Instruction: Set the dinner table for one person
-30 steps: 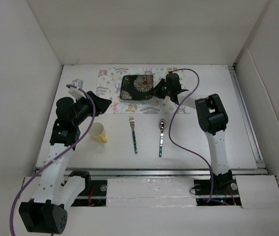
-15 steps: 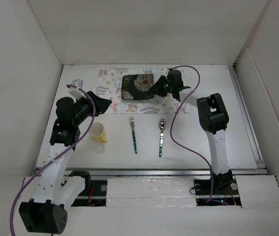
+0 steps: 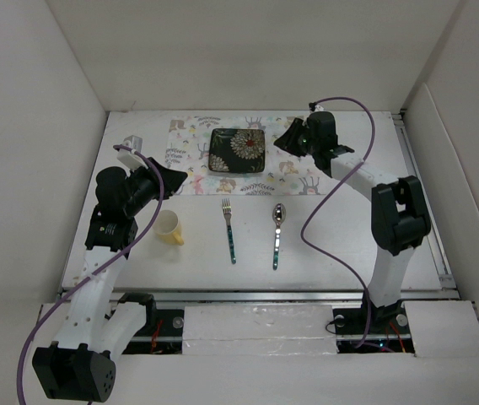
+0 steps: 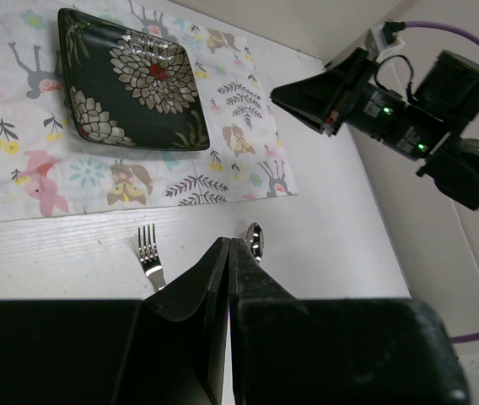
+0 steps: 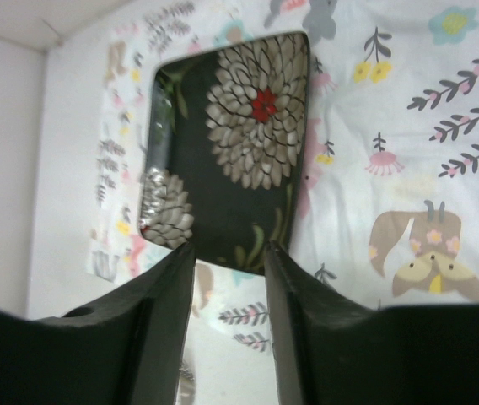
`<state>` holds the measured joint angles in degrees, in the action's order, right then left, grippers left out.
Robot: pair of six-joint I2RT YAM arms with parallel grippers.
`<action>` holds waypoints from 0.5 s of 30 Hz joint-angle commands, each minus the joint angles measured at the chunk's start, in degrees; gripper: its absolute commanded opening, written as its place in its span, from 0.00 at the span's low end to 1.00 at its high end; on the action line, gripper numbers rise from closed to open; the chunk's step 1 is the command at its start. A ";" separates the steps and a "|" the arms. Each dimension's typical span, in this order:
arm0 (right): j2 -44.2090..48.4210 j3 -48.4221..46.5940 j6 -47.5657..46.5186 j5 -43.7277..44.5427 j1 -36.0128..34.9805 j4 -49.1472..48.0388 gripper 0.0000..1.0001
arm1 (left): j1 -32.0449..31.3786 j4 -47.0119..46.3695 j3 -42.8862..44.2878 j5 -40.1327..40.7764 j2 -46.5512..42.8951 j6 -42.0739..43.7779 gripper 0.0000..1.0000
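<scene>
Right claw (image 5: pixel 229 251) parted beside plate (image 5: pixel 231 160) on placemat (image 5: pixel 391 126).

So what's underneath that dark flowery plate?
A cloth placemat printed with animals and leaves, spread on the white table. Whatever part of its print lies beneath the plate is covered.

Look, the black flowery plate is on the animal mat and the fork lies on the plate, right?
Not quite. The plate is on the mat, but the fork lies on the bare white table, just off the mat's near edge. The top view shows it.
</scene>
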<state>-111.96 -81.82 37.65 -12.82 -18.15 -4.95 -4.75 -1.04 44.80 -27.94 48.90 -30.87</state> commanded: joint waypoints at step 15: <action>4.06 -5.08 -18.39 12.47 -37.20 7.84 0.66 | 0.18 4.82 8.38 20.99 -7.59 2.04 0.25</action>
<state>-104.38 -80.23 22.17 -3.46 -54.70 -0.25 -4.75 4.36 49.91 -13.23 43.55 -29.45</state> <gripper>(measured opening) 0.645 0.245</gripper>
